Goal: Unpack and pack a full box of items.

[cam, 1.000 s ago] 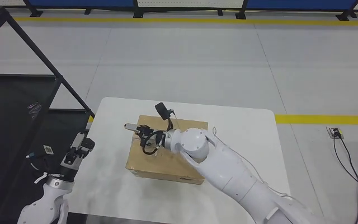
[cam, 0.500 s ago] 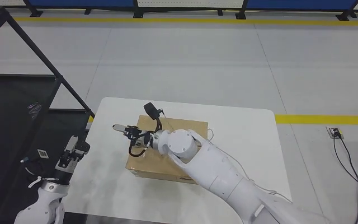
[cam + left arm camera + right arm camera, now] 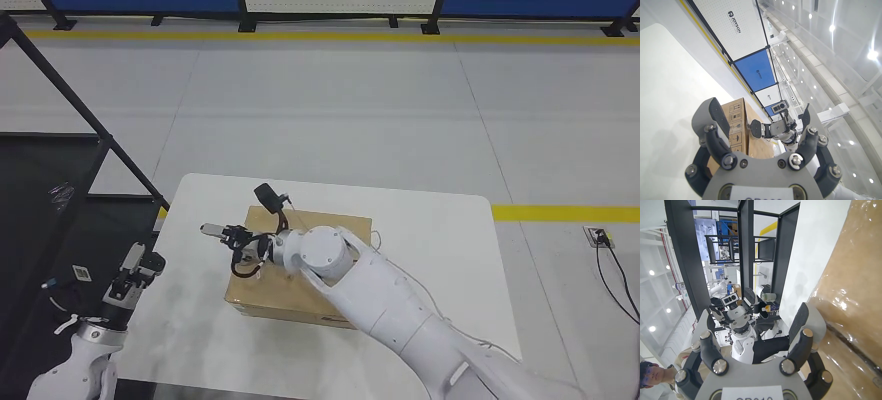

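A closed brown cardboard box (image 3: 312, 262), sealed with clear tape, stands in the middle of the white table (image 3: 430, 230). My right gripper (image 3: 222, 232) hangs open at the box's left top edge, holding nothing. In the right wrist view the right gripper (image 3: 755, 321) has one pad (image 3: 800, 321) close to the taped seam of the box (image 3: 851, 291). My left gripper (image 3: 143, 264) sits off the table's left side, open and holding nothing. The left wrist view has the left gripper (image 3: 762, 117) facing the box (image 3: 738, 121) and the right gripper (image 3: 761, 130) beyond.
A black metal rack (image 3: 70, 190) stands just left of the table, close to the left arm. Its shelves hold a bottle (image 3: 770, 308) and a cup (image 3: 768, 297). Bare tabletop lies left and right of the box.
My right gripper has shifted left, from over the box top to its left edge. The left gripper has barely moved.
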Tool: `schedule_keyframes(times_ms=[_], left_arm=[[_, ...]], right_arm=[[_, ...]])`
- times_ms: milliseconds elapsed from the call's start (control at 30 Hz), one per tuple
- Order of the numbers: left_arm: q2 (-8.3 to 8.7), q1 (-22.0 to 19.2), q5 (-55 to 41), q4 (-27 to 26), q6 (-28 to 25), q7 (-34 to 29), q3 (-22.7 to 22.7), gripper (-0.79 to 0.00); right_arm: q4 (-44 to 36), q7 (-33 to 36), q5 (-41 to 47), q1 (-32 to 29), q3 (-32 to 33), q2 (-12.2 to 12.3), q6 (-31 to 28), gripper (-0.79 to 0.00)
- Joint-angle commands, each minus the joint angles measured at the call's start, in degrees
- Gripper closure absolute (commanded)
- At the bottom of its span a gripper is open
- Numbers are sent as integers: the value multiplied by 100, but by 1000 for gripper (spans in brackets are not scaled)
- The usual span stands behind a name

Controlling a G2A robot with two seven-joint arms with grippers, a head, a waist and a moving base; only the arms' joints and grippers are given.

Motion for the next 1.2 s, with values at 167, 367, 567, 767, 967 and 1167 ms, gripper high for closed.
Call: schedule_keyframes(times_ms=[167, 367, 567, 767, 967, 1167], left_arm=[[5, 8, 38, -45, -13, -1, 74, -785], [10, -7, 68, -76, -20, -8, 139, -785], [16, -18, 106, -94, -23, -11, 188, -785], [23, -28, 126, -108, -33, -16, 232, -785], [31, -54, 159, -122, -8, -31, 274, -785], [39, -111, 200, -135, 25, -58, 343, -785]], right_arm=[[-380, 318, -379, -263, 422, 274, 135, -785], [-894, 448, -782, -630, 848, 553, 456, -785], [-1548, 612, -1221, -1026, 1238, 801, 767, -785], [-2116, 739, -1726, -1375, 1607, 1020, 1153, -785], [-2613, 910, -2121, -1708, 1973, 1210, 1489, -785], [-3073, 1119, -2515, -1976, 2267, 1369, 1874, -785]])
